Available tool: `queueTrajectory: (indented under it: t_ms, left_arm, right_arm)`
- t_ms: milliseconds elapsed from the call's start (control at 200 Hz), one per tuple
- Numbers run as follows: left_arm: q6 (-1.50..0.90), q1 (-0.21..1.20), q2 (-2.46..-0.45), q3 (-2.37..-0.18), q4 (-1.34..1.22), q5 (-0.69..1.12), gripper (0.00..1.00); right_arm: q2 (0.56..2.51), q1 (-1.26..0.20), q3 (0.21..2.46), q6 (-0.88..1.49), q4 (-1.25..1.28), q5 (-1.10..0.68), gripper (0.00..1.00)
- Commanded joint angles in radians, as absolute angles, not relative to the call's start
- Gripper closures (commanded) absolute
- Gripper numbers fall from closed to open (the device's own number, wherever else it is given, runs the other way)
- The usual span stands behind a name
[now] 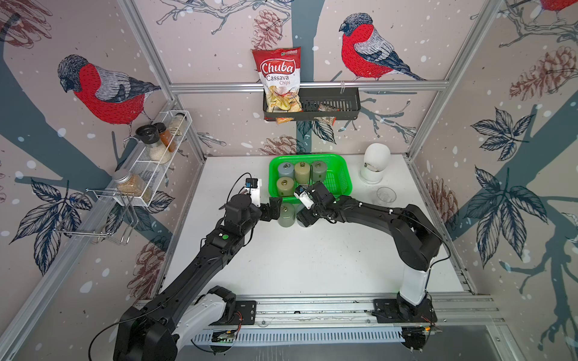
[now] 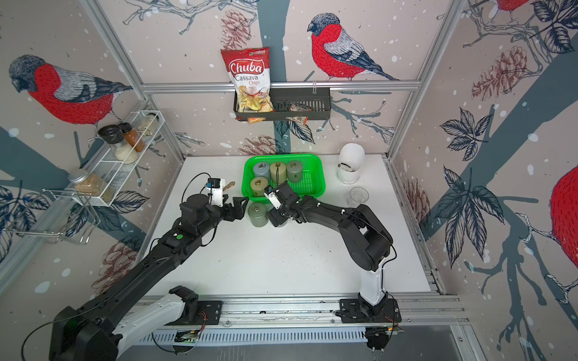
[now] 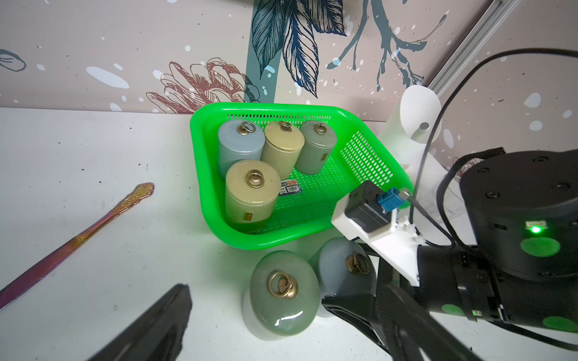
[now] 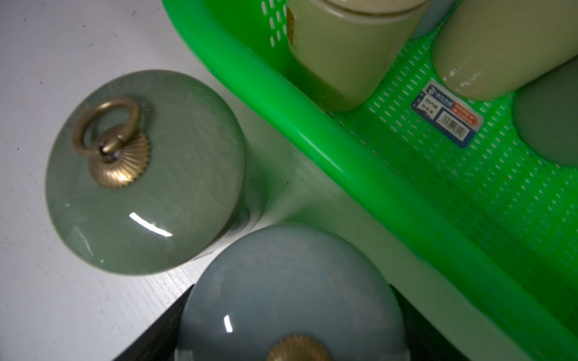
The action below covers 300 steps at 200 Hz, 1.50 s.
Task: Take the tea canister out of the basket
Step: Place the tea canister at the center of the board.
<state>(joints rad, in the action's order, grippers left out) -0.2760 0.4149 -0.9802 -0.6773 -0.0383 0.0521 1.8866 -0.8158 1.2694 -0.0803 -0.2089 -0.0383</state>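
Sitting outside the basket (image 3: 250, 245), just below its lower rim, beside green canister (image 3: 281, 300): blue-grey canister (image 3: 336, 265), clamped in right gripper (image 4: 292, 337) jaws. Reaching in from lower right of a top view with right arm (image 1: 375, 215), elbow raised, wrist tipped down. Left gripper (image 3: 255, 295) jaws wide.

a red chuba cassava chips bag (image 1: 276, 78) is standing in a black slotted wall shelf (image 1: 344, 103); a clear glass cup (image 1: 386, 196) is sitting near a white egg-shaped device (image 1: 377, 156).
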Motion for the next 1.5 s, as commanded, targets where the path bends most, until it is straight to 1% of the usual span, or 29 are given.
queueTrajectory:
  t_ms: [0,80,135,270,330,405,545,665,730,810,886,1221,1366,1496]
  left_arm:
    - [-0.26,0.416,-0.979,-0.683,-0.044,0.049,0.03]
    - [-0.259,0.416,-0.977,-0.682,-0.044,0.048,0.03]
    - [-0.26,0.416,-0.976,-0.681,-0.044,0.048,0.03]
    - [-0.261,0.416,-0.974,-0.679,-0.043,0.048,0.03]
    - [-0.263,0.416,-0.972,-0.677,-0.043,0.047,0.03]
    - [-0.262,0.416,-0.971,-0.677,-0.04,0.048,0.03]
    - [-0.264,0.416,-0.968,-0.675,-0.039,0.048,0.03]
    - [-0.266,0.416,-0.966,-0.675,-0.038,0.048,0.03]
    - [-0.266,0.416,-0.966,-0.675,-0.038,0.047,0.03]
    - [-0.265,0.416,-0.965,-0.675,-0.038,0.049,0.03]
    - [-0.266,0.416,-0.963,-0.675,-0.037,0.049,0.03]
    - [-0.269,0.416,-0.957,-0.674,-0.035,0.051,0.03]
    - [-0.281,0.416,-0.949,-0.674,-0.035,0.039,0.03]
    - [-0.302,0.416,-0.939,-0.681,-0.036,0.043,0.03]
  right_arm:
    - [1.887,-0.818,1.269,-0.081,-0.141,-0.041,1.0]
    - [1.888,-0.817,1.267,-0.081,-0.143,-0.043,0.98]
    - [1.888,-0.818,1.266,-0.081,-0.143,-0.044,0.94]
    - [1.889,-0.818,1.266,-0.081,-0.147,-0.044,0.7]
    - [1.889,-0.818,1.266,-0.082,-0.147,-0.044,0.62]
    - [1.889,-0.818,1.264,-0.084,-0.147,-0.046,0.46]
    - [1.889,-0.818,1.266,-0.089,-0.151,-0.051,0.31]
    - [1.888,-0.818,1.266,-0.092,-0.154,-0.055,0.22]
    - [1.888,-0.818,1.266,-0.092,-0.157,-0.06,0.11]
    - [1.887,-0.818,1.266,-0.095,-0.157,-0.064,0.04]
    - [1.886,-0.818,1.265,-0.095,-0.155,-0.063,0.0]
    - [1.872,-0.818,1.271,-0.103,-0.176,-0.058,0.0]
    - [1.827,-0.813,1.265,-0.119,-0.191,-0.022,0.0]
    - [1.775,-0.797,1.273,-0.13,-0.207,-0.032,0.0]
